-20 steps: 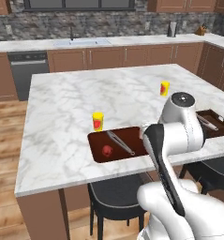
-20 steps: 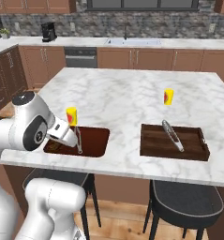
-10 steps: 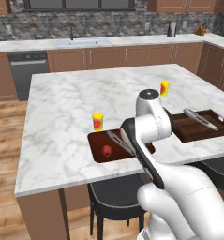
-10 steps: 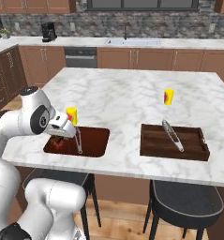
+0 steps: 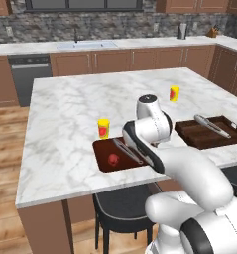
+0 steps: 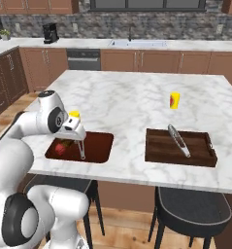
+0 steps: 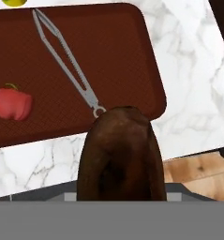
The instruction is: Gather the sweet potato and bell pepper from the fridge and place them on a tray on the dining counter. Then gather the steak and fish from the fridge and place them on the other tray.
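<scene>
Your hand [image 7: 120,187] is gripping the sweet potato [image 7: 120,154] over the tray [image 7: 132,56] edge. Move inward, clear of tongs [image 7: 66,63] and pepper [image 7: 12,104], lower, release.

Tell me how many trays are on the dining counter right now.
2. The near tray sits at the counter's front edge by the arm, holding a red bell pepper and tongs. The other tray lies farther along that edge with tongs only.

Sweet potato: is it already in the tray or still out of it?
Out. In the hand view the sweet potato sits at the tool, above the counter edge beside the tray, where the bell pepper and tongs lie.
</scene>
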Available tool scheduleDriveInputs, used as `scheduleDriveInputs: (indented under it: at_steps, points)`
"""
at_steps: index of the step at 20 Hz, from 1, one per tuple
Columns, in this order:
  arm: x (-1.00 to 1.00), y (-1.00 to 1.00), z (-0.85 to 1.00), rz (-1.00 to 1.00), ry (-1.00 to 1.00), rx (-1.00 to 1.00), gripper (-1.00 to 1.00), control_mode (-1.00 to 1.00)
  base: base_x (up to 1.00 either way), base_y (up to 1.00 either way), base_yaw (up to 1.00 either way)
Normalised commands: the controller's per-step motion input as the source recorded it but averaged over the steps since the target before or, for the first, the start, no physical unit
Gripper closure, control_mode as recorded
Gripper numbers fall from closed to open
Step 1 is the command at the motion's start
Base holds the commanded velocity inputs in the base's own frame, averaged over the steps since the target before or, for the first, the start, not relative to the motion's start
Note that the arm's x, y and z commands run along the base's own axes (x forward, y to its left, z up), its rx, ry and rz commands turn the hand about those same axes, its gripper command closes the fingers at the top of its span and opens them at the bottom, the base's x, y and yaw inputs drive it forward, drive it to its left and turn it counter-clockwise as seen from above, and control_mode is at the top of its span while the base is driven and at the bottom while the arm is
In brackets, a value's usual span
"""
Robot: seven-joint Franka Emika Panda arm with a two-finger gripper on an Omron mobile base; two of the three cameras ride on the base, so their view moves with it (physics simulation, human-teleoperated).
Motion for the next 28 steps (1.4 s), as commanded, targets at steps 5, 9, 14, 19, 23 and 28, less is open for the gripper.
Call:
scheduleDriveInputs:
  at_steps: [5,9,14,19,23,28]
  points:
    - [0.43,-0.12,-0.32,0.01,0.14,0.00,1.00,-1.00,0.00,0.00,0.00]
    - [0.34,-0.20,-0.36,0.00,0.09,0.00,1.00,-1.00,0.00,0.00,0.00]
    - [0.38,-0.11,-0.47,0.00,0.13,0.00,1.00,-1.00,0.00,0.00,0.00]
    - [0.36,-0.02,-0.46,0.00,0.12,0.00,1.00,-1.00,0.00,0.00,0.00]
    - [0.36,-0.01,-0.35,0.00,0.10,0.00,1.00,-1.00,0.00,0.00,0.00]
    - [0.35,-0.04,-0.29,0.00,0.08,0.01,1.00,-1.00,0.00,0.00,0.00]
